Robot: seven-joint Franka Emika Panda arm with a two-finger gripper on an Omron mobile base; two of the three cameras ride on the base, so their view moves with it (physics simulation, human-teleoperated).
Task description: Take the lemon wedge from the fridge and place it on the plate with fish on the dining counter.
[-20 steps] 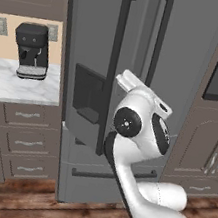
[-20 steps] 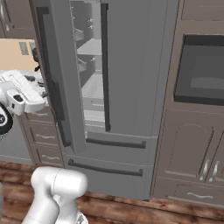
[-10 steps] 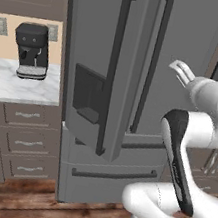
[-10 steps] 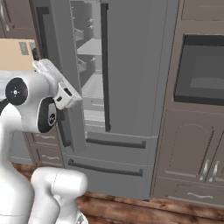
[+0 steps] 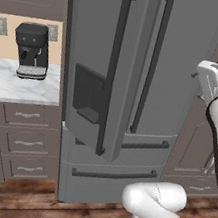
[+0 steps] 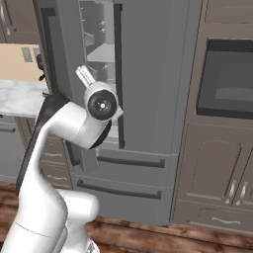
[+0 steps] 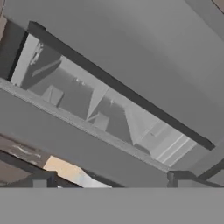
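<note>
Fridge [image 6: 148, 99] left door [image 5: 105, 70] ajar: narrow gap to shelves [image 6: 101, 52]; right door shut, blocks the rest.

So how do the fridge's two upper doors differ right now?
The left door stands partly swung out, leaving a gap that shows shelves in the right base view; the right door sits shut and flush. The left door carries a dark dispenser recess; the right door's face is plain. Both are grey with a dark vertical bar handle.
</note>
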